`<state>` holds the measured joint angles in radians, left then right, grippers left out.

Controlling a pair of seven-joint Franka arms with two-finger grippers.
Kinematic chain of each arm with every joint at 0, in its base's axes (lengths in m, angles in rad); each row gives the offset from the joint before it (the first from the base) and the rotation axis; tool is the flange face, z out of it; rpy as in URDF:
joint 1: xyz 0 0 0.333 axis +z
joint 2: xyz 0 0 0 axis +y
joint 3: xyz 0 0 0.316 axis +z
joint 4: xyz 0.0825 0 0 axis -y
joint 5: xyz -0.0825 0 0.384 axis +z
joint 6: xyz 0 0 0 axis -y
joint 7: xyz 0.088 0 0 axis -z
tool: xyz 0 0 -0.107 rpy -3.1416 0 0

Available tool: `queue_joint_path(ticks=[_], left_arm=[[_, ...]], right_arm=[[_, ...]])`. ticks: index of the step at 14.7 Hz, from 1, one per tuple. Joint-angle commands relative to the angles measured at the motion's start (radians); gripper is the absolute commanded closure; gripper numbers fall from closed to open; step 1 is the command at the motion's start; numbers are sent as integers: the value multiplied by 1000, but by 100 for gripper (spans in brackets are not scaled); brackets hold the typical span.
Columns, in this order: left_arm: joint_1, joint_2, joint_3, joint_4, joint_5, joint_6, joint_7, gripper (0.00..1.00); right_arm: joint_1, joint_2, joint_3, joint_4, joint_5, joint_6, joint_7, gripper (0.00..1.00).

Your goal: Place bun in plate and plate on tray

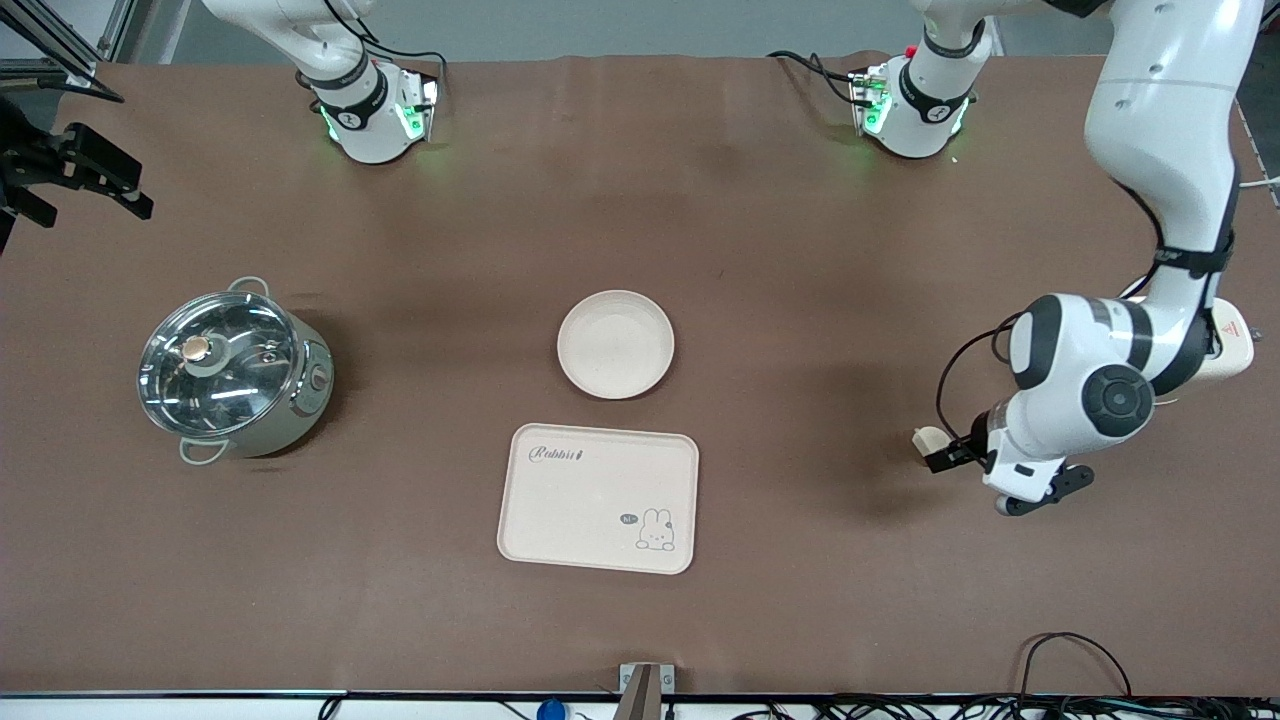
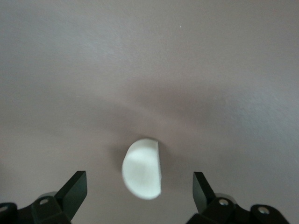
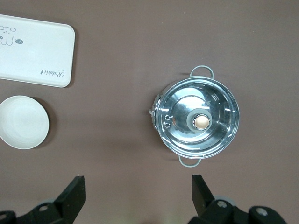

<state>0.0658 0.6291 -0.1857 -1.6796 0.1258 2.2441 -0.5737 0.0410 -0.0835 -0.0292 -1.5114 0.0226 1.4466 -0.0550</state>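
The bun [image 1: 930, 438] is a small cream-white lump lying on the brown table toward the left arm's end. My left gripper [image 1: 990, 478] is open and low over it. In the left wrist view the bun [image 2: 142, 168] lies between the two spread fingers of the left gripper [image 2: 140, 179], touching neither. The round plate [image 1: 615, 345] sits empty at mid-table. The "Rabbit" tray [image 1: 597, 500] lies empty just nearer the front camera than the plate. My right gripper [image 3: 138, 186] is open and empty, waiting high over the table by the pot; it also shows in the front view [image 1: 110, 178].
A steel pot with a glass lid [image 1: 232, 370] stands toward the right arm's end of the table. The right wrist view shows the pot [image 3: 198, 122], the plate [image 3: 21, 122] and the tray [image 3: 32, 49] from above. Cables lie along the table's front edge.
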Motion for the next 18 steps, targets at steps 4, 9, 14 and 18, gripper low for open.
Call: queue_joint_path(ticks=[4,9,14,18], left_arm=[[-3,44,-6,-29,14,38,-92,2],[-4,66,-6,-32,12,38,-94,40],[-11,63,-8,-28,11,38,-135,63],[-112,41,-9,-29,9,25,-288,70]], right_arm=[[-9,-16,2,-13,-3,-5,-13,0],[-6,-9,3,-47,74,8,0,0],[16,4,11,-244,192,165,36,0],[109,4,11,-487,310,424,78,0]])
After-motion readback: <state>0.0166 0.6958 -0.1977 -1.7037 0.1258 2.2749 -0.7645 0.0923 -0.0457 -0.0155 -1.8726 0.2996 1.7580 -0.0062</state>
